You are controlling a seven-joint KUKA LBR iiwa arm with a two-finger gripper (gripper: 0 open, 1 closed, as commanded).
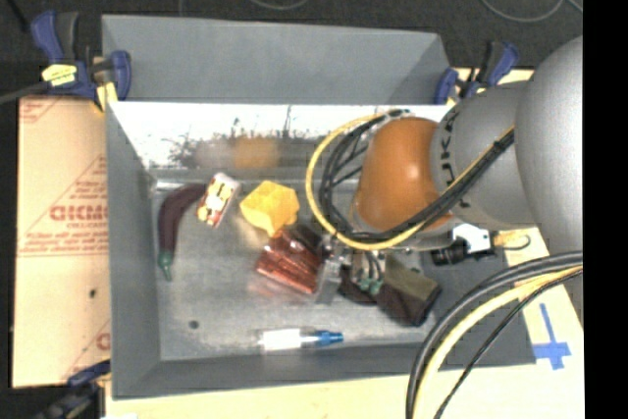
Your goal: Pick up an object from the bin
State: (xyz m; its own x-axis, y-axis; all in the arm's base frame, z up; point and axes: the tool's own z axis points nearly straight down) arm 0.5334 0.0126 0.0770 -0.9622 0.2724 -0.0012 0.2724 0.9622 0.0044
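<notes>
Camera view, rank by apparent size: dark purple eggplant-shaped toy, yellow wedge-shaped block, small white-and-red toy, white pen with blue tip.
Largest: purple eggplant toy and yellow block, too alike to rank.
Then white pen and white-and-red toy, also close: pen longer, toy wider.

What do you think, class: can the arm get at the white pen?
Probably yes: the pen lies alone with nothing over it, and the gripper hangs close by.
</notes>
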